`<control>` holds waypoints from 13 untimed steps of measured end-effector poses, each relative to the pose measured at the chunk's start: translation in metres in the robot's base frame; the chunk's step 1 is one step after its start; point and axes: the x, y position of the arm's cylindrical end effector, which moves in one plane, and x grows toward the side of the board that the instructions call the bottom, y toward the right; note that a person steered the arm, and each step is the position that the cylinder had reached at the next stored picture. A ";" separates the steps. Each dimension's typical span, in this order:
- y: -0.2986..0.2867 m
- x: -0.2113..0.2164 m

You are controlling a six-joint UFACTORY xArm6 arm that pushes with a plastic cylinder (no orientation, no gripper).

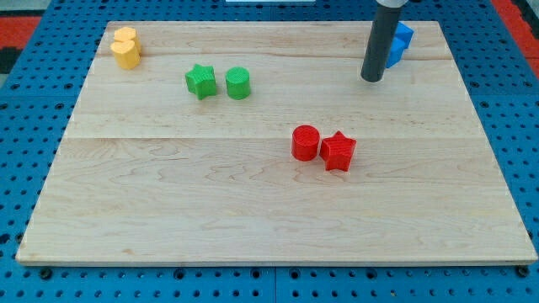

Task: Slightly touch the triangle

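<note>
At the view's top right, close to the far edge of the desk (253, 227), two blue blocks sit together, partly hidden behind the dark rod; their shapes cannot be read for certain, but no other block looks like a triangle, so I take one of them for the task's thing. My tip (371, 79) rests on the board just beside them, toward the view's left and slightly below, seemingly apart from them, though the rod covers the near face and contact cannot be ruled out. There is no hand on this arm, only the rod, so nothing opens or closes. Judgement on handling: the block looks like small rigid plastic, light, free to slide on smooth wood, so even a mild nudge would likely shift or spin it; a flat side is the better place to meet it than a corner, which would turn it. Little board remains behind the blue blocks toward the top and right edges, and a hard push could send one off onto the blue pegboard (522, 126). The rest stands well apart: two yellow blocks together at top left, green star (200, 81) beside green cylinder (238, 82), red cylinder (305, 142) touching red star (338, 151) mid-board. Open wood lies to the left of and below my tip for backing off.
</note>
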 end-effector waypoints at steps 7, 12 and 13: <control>0.079 -0.020; 0.065 -0.092; 0.071 -0.092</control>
